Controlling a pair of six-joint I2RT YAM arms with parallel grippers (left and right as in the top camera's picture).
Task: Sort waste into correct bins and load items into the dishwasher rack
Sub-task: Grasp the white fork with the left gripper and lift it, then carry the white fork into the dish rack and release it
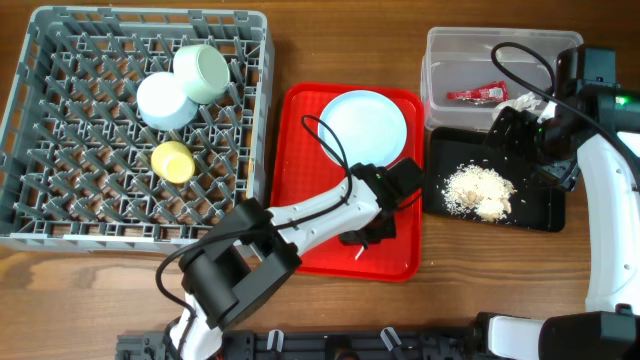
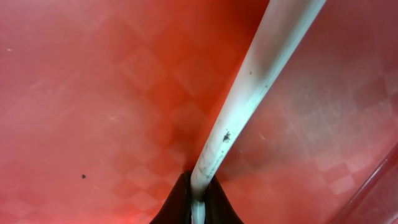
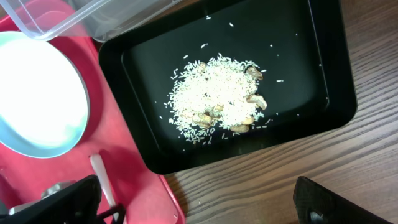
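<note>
Fork (image 2: 249,106) pinched in left gripper (image 2: 198,200), red tray (image 1: 300,200) beneath, plate (image 1: 365,122) nearby

Note the red tray (image 2: 93,93): glossy plastic, its floor stamped with a faint chequer pattern. The fork (image 2: 247,106) you see is white plastic, smooth but scuffed and flecked with dark specks. The black tray (image 3: 298,56) is smooth plastic with a dull sheen; the scraps (image 3: 217,99) look dry and grainy. Tub (image 3: 56,18): clear plastic. Plate (image 3: 37,106): smooth, glossy. Rack (image 1: 20,150): matt grey plastic. Counter (image 3: 348,162): grained wood.
</note>
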